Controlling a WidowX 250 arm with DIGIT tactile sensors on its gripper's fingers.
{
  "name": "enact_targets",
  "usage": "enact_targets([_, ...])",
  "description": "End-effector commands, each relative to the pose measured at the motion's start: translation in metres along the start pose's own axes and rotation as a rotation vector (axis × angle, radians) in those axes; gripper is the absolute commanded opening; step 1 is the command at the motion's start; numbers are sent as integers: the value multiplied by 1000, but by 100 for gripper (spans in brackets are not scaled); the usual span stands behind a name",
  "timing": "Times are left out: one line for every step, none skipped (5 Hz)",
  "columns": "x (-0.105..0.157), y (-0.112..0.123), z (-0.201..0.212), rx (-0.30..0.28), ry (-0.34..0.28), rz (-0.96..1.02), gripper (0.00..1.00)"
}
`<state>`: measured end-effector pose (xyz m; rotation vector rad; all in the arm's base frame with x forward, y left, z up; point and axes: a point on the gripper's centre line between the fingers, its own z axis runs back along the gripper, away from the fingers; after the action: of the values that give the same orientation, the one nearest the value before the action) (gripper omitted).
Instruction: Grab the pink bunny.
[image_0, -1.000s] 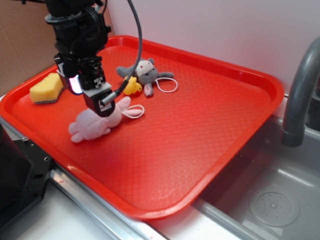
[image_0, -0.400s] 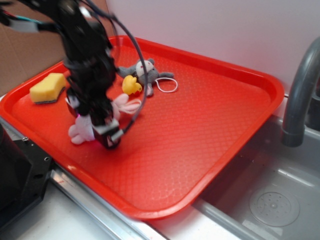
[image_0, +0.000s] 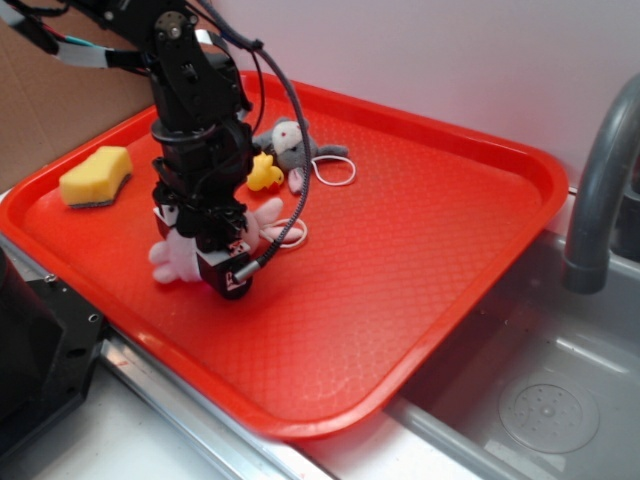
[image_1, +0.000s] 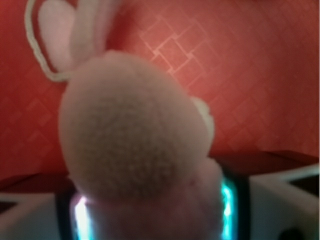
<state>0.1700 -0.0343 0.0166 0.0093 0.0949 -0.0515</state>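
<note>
Gripper (image_0: 225, 268) down over pink bunny (image_1: 135, 135), plush between fingers; clamped or not, cannot tell. Next: close firmly, lift off red tray (image_0: 420, 260).

Exterior view looks down across the tray (image_0: 480, 190); wrist view sits close above the pink bunny (image_1: 132, 135).

The pink bunny (image_1: 132, 135) fills the middle of the wrist view, very close and blurred, its fuzzy rounded body reaching down to the bottom edge of the frame. Its long ears (image_1: 65, 30) point up toward the top left corner, with a white string loop (image_1: 36, 47) curving round them. Under it lies the red tray (image_1: 250, 75) with a diamond texture. At the bottom, dark gripper parts with a cyan glow (image_1: 227, 200) flank the plush; the fingers themselves cannot be made out.
</note>
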Motion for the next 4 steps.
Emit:
enact_targets([14, 1, 104, 28, -146, 167, 0])
enact_targets([17, 16, 155, -34, -201, 221, 0])
enact_targets([14, 26, 195, -46, -229, 262, 0])
enact_targets([11, 34, 201, -30, -232, 308, 0])
